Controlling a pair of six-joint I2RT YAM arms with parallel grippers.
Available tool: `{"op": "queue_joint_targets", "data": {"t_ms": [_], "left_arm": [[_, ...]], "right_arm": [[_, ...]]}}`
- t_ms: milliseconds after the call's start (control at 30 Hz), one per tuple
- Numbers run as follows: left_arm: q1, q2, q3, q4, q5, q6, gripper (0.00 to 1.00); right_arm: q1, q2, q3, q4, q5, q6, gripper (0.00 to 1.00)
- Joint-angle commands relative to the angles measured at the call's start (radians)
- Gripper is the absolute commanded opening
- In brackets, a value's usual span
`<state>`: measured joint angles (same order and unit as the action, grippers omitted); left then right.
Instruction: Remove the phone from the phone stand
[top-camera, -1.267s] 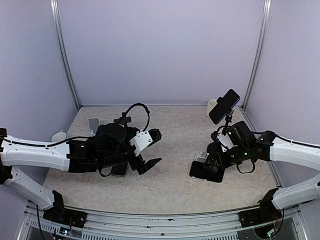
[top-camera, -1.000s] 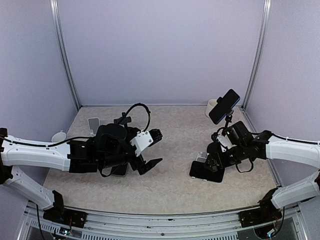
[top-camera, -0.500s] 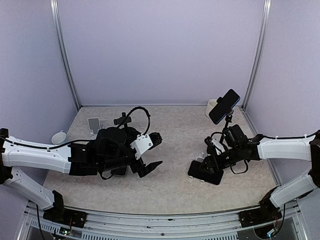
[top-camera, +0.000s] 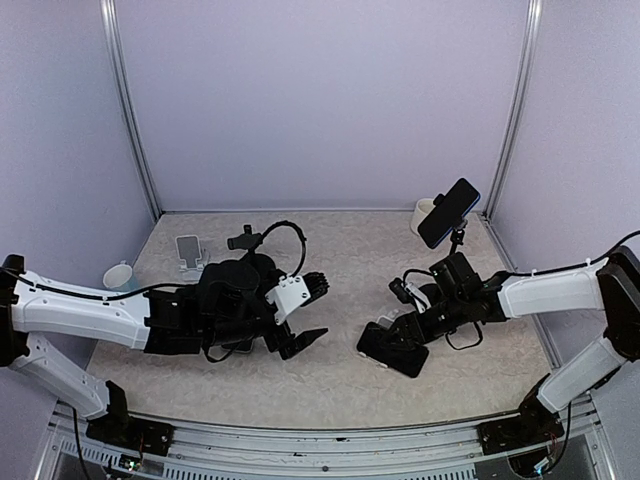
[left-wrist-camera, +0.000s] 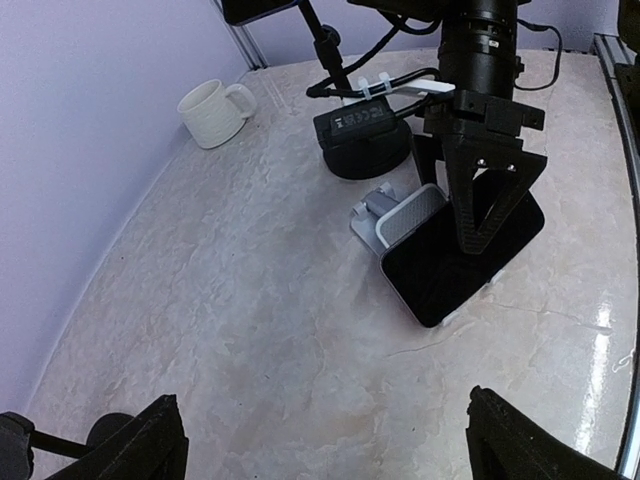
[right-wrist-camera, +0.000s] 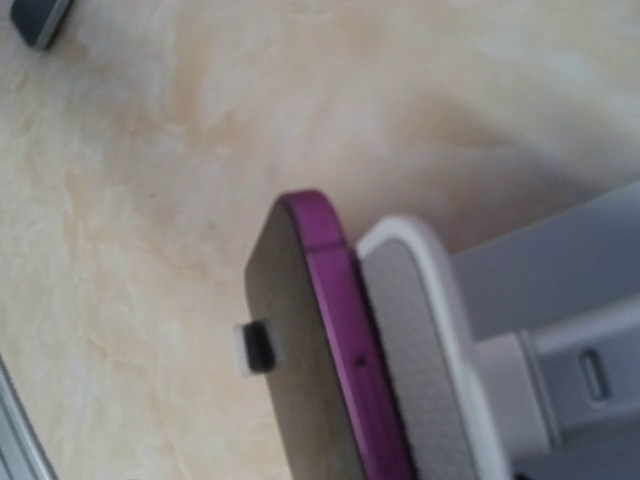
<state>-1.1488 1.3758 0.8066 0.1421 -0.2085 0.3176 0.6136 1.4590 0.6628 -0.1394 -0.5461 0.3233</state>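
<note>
A dark phone with a purple edge (top-camera: 388, 351) leans on a small white stand (top-camera: 381, 327) right of centre. In the left wrist view the phone (left-wrist-camera: 440, 270) rests against the stand (left-wrist-camera: 398, 215), and my right gripper (left-wrist-camera: 472, 248) comes down from above with its fingers still well apart at the phone. The right wrist view shows the phone's purple edge (right-wrist-camera: 345, 340) and the stand (right-wrist-camera: 430, 340) very close; no fingers show there. My right gripper (top-camera: 407, 335) is at the phone's upper end. My left gripper (top-camera: 310, 312) is open and empty, left of the phone.
A second phone (top-camera: 448, 212) sits on a tall black holder with a round base (left-wrist-camera: 365, 155) at the back right, next to a white mug (top-camera: 424, 215). Another white stand (top-camera: 188, 250) and a white cup (top-camera: 118, 273) are at the left.
My right gripper, the phone and its white stand have slid left and toward the near edge. My left arm has shifted slightly right; its jaws stay open.
</note>
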Motion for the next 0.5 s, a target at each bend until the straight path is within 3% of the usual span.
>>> {"op": "queue_joint_targets", "data": {"t_ms": [0,167,333,467], "left_arm": [[-0.010,0.009,-0.016,0.042,0.021,-0.015,0.94],[-0.015,0.013,-0.035,0.061,0.034,-0.021,0.94],[-0.019,0.026,-0.028,0.063,0.032,-0.006,0.94],[-0.020,0.040,-0.026,0.075,0.037,-0.001,0.94]], "right_arm": [[0.023,0.000,0.019,0.016,-0.026,0.004,0.73],[0.023,-0.072,-0.038,-0.034,-0.002,0.009,0.72],[0.014,-0.153,-0.110,-0.055,0.012,0.061,0.78],[0.011,-0.193,-0.151,-0.051,0.000,0.089,0.72]]}}
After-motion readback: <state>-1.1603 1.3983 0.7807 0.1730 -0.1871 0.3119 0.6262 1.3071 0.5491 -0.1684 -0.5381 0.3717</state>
